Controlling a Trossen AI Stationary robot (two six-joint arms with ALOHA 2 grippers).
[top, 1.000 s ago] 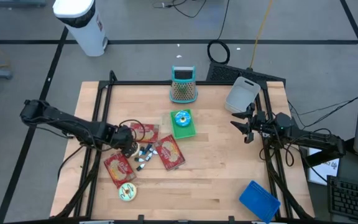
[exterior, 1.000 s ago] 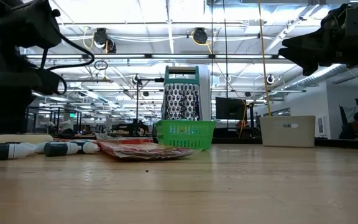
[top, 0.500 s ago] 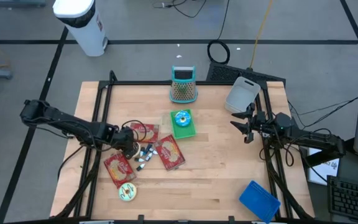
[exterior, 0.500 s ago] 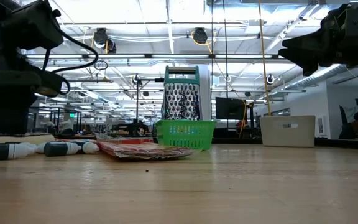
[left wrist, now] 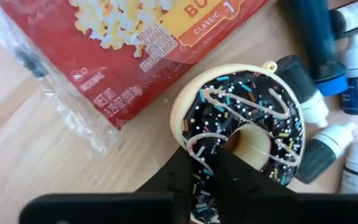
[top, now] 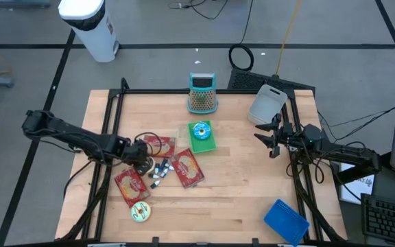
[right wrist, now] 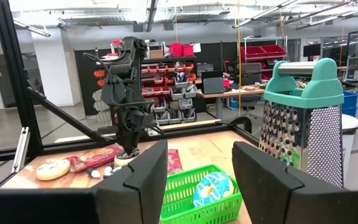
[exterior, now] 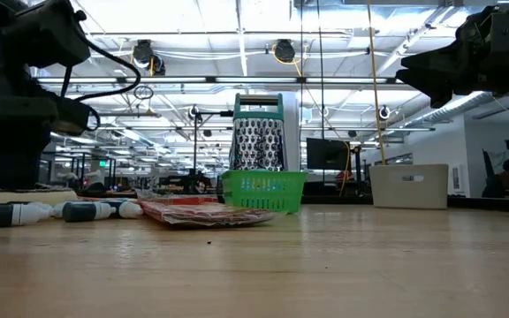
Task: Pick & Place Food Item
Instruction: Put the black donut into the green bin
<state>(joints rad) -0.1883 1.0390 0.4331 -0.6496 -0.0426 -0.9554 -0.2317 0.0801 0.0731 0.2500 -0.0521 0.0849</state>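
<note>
A chocolate-iced donut (left wrist: 244, 118) with sprinkles lies at the table's left, between a red popcorn packet (left wrist: 135, 43) and several small bottles (left wrist: 347, 56). My left gripper (top: 143, 160) stands over it, pointing steeply down, shut on its ring. My right gripper (top: 269, 140) hangs open at the table's right edge, raised and holding nothing; in its wrist view the gripper (right wrist: 197, 180) faces the green basket (right wrist: 194, 193). My left gripper pinches the donut's ring at the stretch nearest the wrist (left wrist: 197, 149), the two fingers (left wrist: 235, 174) close together. They come from above, pointing steeply down. Whether one finger stands in the hole, the gripper itself hides. The donut lies flat, icing up.
Two more red packets (top: 186, 168) (top: 130, 184) and a pale round item (top: 140, 212) lie near the left gripper. The green basket (top: 202, 136) holds a blue round item; a teal grater (top: 201, 94) stands behind it. A white container (top: 267, 104) and a blue lid (top: 286, 221) lie right.
My left gripper has stayed over the donut and its wrist has tipped and rolled a little, as the low view shows.
</note>
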